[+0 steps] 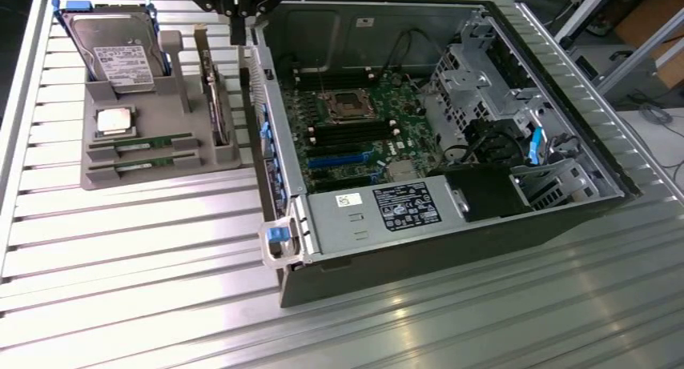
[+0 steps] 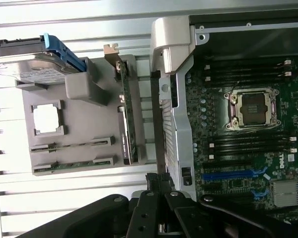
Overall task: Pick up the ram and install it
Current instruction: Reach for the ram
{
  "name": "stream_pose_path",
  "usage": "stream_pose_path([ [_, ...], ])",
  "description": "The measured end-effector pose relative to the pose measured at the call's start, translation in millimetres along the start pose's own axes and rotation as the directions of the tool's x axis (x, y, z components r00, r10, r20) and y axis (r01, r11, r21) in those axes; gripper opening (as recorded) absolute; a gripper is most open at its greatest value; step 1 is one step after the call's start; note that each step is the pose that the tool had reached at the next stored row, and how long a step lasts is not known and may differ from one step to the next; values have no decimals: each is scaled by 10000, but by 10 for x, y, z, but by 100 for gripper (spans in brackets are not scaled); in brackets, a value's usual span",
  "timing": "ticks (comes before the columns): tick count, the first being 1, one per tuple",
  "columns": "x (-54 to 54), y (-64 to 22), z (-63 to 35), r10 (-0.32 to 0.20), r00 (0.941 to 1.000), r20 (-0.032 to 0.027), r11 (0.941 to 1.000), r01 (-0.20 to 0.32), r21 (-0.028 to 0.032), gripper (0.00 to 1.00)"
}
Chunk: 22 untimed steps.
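Two long, thin green ram sticks [image 1: 142, 146] [image 2: 72, 146] lie side by side in one grey moulded tray [image 1: 160, 179] in the upper left of the exterior view — apart from the black tool [image 1: 237, 29] [image 2: 157, 181], which hangs at top centre, fingers pressed together, holding nothing. The tray also carries one silver hard drive [image 1: 115, 53], one square silver processor chip [image 1: 114, 121] and one upright card [image 1: 219, 113]. One open dark computer case [image 1: 428, 253] sits on the ribbed aluminium tabletop [image 1: 128, 273] — metal framing [image 1: 639, 58] stands at upper right.

The motherboard [image 2: 228, 168] carries white "DELL" lettering beside its black memory slots [image 2: 248, 144]. Print on the power supply label [image 1: 411, 207] is unreadable.
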<state>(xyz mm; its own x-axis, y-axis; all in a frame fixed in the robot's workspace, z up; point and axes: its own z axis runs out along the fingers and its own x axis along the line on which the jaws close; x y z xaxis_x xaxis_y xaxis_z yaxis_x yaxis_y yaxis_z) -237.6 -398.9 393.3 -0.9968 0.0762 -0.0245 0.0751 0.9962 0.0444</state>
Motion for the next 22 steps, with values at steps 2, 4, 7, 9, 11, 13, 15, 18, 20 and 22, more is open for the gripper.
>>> stream_pose_path([
  [2, 17, -1, -1, 1, 10000, -1, 10000, -1, 0, 11],
  [4, 39, -3, -1, 1, 10000, 0, 10000, -1, 0, 11],
  [7, 75, -6, -2, 0, 10000, 0, 10000, 0, 0, 11],
  [9, 97, -7, -3, 0, 10000, -1, 10000, 0, 1, 11],
  [11, 110, -8, -3, 0, 10000, 0, 10000, 0, 0, 11],
  [13, 128, -10, -4, 1, 10000, 0, 10000, -1, 0, 11],
  [15, 147, -11, -4, 0, 10000, 0, 10000, 0, 0, 11],
  [18, 168, -13, -5, 0, 10000, -1, 10000, 0, 1, 11],
  [20, 183, -14, -5, 0, 10000, 0, 10000, 0, 0, 11],
  [22, 196, -15, -5, 0, 10000, 0, 10000, 0, 0, 11],
])
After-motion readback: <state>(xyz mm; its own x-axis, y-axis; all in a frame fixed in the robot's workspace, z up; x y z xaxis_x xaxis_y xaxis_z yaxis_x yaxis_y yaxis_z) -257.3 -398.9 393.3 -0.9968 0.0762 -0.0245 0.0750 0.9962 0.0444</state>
